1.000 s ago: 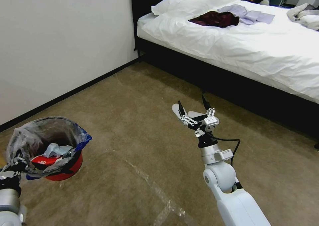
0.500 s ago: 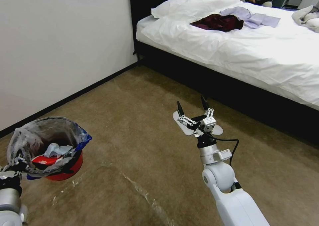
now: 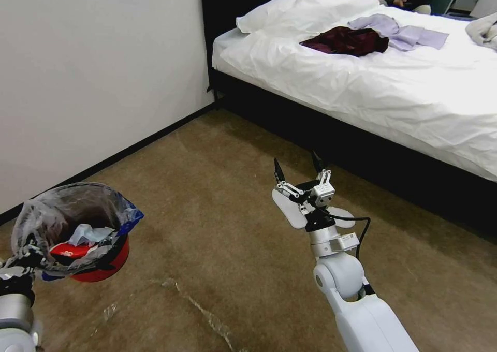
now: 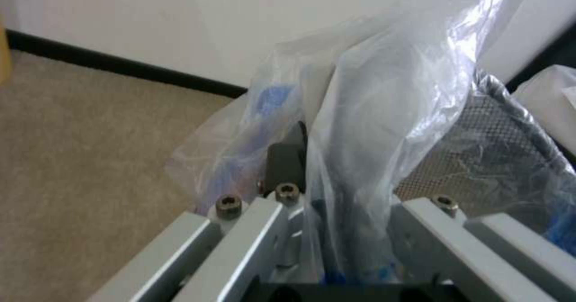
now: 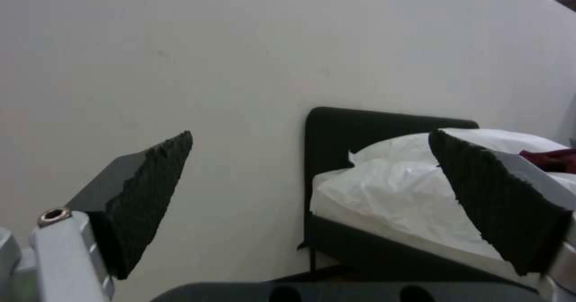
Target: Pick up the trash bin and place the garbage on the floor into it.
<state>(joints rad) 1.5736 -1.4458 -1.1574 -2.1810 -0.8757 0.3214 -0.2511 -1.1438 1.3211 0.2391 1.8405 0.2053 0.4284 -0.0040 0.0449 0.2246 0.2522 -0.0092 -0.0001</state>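
Even, fairly bright room light fills the head view, with soft, faint shadows on the floor [image 3: 217,196] and glare off the shiny tape strips [image 3: 202,310] at lower centre (straight lines bow toward the frame edges). The left wrist view is soft and hazy, the plastic bag [image 4: 384,126] glowing washed-out white, while the right wrist view is dimmer, its near parts blurred.

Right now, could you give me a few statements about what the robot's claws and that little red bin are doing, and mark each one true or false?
1. The left claw grips the red bin by its plastic liner. True.
2. The right claw is clamped on a tissue. False: it is open and empty, above the carpet.
3. The bin is empty. False: litter lies inside.
4. A dark red garment lies on the bed. True.
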